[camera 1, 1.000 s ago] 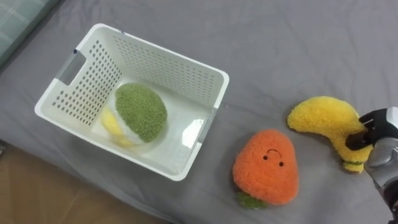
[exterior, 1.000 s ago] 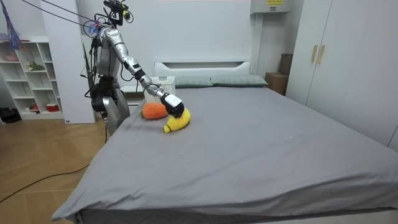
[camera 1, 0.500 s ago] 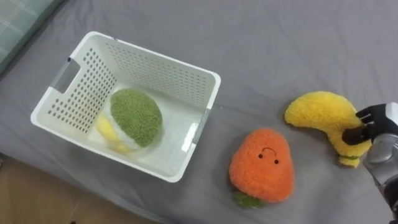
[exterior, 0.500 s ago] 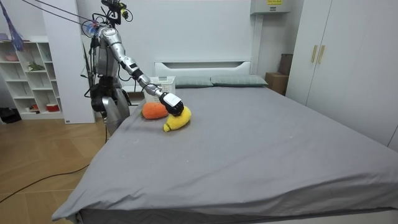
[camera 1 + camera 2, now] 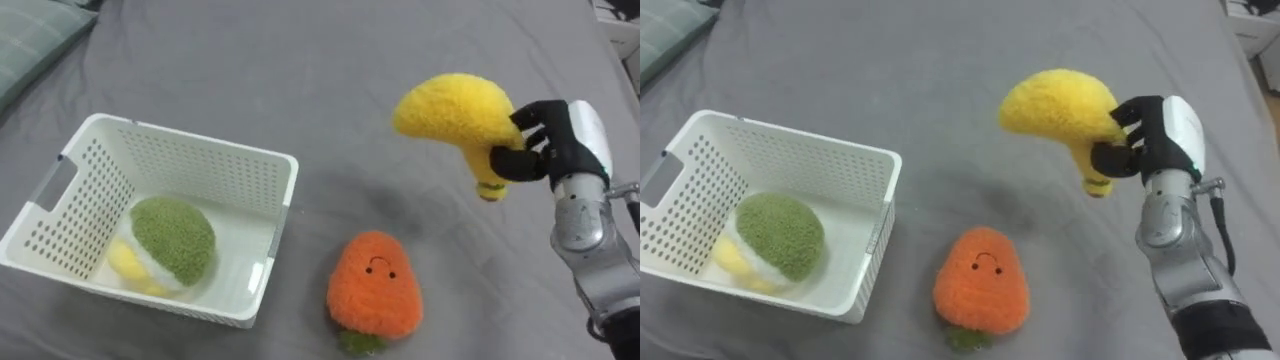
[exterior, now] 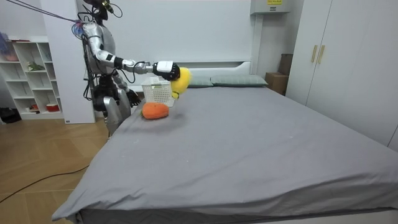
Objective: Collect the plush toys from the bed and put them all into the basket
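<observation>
Grey bed (image 5: 300, 60) under the right hand (image 5: 558, 152) — fingers clamped on the raised plush banana (image 5: 450, 105); carrot plush (image 5: 375, 290), basket (image 5: 190, 140) lower-left.

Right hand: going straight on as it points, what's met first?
Looks free: the right hand, shut on the yellow toy, points away over bare bedsheet; basket and orange toy lie leftward. Depth unclear.

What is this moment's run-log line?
right hand: shut on yellow plush banana above grey bed; orange plush carrot: on bed; white plastic basket: holds green plush toy
</observation>
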Tool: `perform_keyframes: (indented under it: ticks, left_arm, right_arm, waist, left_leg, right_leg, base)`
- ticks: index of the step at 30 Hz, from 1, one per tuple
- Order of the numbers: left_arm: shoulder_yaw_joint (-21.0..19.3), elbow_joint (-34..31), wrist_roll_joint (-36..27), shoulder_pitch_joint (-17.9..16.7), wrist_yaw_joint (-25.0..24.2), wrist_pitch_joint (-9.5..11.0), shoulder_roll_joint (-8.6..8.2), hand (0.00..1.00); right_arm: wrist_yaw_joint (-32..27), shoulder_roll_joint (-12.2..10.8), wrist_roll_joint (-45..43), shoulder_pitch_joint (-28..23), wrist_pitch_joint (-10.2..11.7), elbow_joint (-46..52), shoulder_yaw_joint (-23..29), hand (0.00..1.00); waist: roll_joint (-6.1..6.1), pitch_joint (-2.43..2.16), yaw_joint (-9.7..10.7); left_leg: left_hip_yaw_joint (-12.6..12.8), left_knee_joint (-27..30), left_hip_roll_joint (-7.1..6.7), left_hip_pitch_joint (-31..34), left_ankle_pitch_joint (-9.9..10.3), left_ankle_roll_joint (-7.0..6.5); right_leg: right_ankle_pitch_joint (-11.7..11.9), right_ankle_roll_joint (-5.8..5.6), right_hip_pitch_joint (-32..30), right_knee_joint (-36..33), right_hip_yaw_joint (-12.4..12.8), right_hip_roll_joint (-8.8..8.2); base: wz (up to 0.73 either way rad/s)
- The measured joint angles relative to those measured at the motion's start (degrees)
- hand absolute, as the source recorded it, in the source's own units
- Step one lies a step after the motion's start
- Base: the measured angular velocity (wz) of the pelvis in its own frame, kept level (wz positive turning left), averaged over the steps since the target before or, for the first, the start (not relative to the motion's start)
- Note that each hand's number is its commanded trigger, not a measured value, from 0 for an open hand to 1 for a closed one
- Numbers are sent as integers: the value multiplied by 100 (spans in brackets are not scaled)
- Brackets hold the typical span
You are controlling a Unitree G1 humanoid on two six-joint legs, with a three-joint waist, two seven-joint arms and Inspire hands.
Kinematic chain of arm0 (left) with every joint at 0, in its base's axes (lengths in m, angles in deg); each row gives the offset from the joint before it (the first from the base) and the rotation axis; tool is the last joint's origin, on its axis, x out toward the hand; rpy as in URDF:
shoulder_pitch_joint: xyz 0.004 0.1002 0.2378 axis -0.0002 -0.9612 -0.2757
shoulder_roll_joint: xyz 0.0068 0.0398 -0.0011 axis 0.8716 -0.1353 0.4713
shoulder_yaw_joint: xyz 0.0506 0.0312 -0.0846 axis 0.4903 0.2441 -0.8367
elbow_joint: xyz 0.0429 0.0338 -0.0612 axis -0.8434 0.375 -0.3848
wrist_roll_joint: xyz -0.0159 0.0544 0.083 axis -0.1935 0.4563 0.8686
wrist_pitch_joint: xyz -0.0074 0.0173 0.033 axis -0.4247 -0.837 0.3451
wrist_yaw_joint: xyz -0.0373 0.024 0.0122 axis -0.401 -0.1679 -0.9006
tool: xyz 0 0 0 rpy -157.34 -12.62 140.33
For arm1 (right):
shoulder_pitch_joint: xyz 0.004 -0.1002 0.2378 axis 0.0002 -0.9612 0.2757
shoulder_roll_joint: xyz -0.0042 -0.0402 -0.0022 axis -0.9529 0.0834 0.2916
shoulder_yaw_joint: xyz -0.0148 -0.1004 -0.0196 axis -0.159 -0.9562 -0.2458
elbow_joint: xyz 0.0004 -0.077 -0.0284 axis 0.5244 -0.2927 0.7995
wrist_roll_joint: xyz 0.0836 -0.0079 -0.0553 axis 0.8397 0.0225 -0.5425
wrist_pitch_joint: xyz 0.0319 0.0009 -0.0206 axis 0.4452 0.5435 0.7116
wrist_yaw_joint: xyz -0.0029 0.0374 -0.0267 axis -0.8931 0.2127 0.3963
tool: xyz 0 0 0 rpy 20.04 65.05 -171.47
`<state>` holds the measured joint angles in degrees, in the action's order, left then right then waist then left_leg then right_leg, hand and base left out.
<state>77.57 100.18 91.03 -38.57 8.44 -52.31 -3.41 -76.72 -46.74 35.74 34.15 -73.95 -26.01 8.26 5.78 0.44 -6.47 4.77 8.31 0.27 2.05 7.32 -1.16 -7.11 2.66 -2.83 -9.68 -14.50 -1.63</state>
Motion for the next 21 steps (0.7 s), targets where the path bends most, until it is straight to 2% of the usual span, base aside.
perform_keyframes:
  ticks: [2, 10, 17, 20, 21]
  left_arm:
    - [-77, -197, 86, -144, 13, -4, -69, 0]
    - [-142, -411, 162, -159, 164, -8, -256, 0]
    - [-137, -432, 312, -156, 172, -30, -268, 0]
    - [-154, -435, 365, -139, 168, -43, -269, 0]
    - [-163, -439, 409, -140, 167, -51, -269, 0]
  right_arm:
    - [135, -21, -151, -225, -1, 620, 120, 100]
    - [583, -27, -247, -334, 8, 2008, 144, 100]
    - [1008, -73, -234, -333, -7, 2273, 141, 100]
    - [1200, -96, -247, -333, -69, 2353, 120, 100]
    - [1279, -190, -418, -333, -139, 2430, 119, 100]
  waist:
    - [-23, -9, 21]
    - [-83, -5, 61]
    - [-69, -3, 2]
    - [-50, 1, -31]
    - [-40, 5, -36]
  left_leg:
    - [-1, -20, -4, -101, 4, -5]
    - [-21, -59, -9, -276, 5, -5]
    - [-23, -94, -11, -360, 9, -8]
    - [-24, -95, -10, -366, 14, -9]
    - [-17, -99, -10, -364, 14, -8]
  right_leg:
    - [-2, -5, 79, -9, 11, 1]
    - [-4, -11, 255, -2, 18, 9]
    - [-9, -17, 307, -5, 16, 6]
    - [-9, -17, 309, -5, 16, 5]
    - [-9, -17, 305, -4, 18, 6]
  base:
    - [0]
    - [0]
    - [0]
    - [0]
    - [0]
